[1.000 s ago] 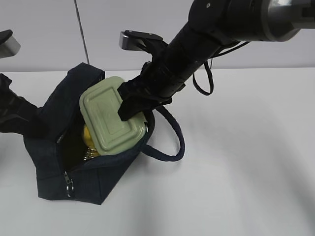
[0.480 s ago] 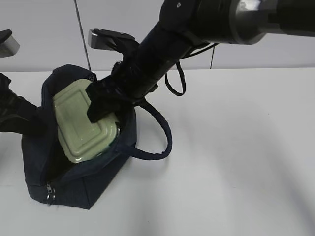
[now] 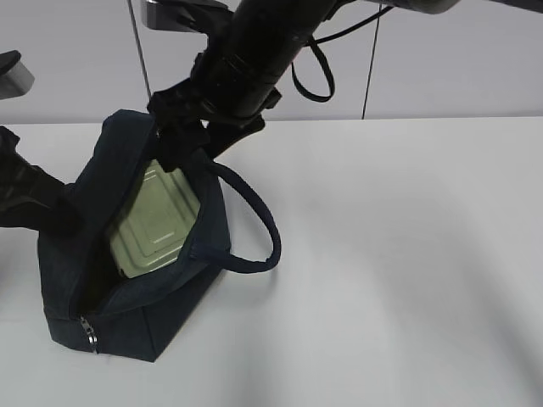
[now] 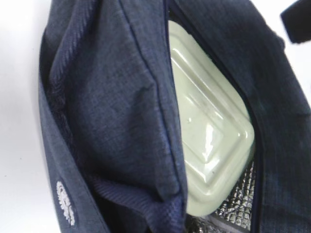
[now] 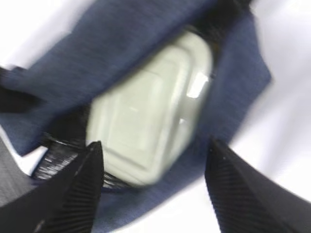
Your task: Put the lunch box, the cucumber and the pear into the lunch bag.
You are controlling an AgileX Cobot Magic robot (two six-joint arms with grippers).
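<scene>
Lunch box (image 3: 154, 222) sunk in lunch bag (image 3: 136, 326), half hidden. Right pincer (image 5: 153, 187) spread wide, empty. Left pincer closed; contents indiscernible.

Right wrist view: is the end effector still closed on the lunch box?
No, the right end effector is open above the lunch box, which lies free inside the lunch bag.

Right arm (image 3: 254, 59): black cylindrical links; black cable (image 3: 318, 80) looped alongside. Fingers (image 5: 73, 194): black, ribbed inner faces.
</scene>
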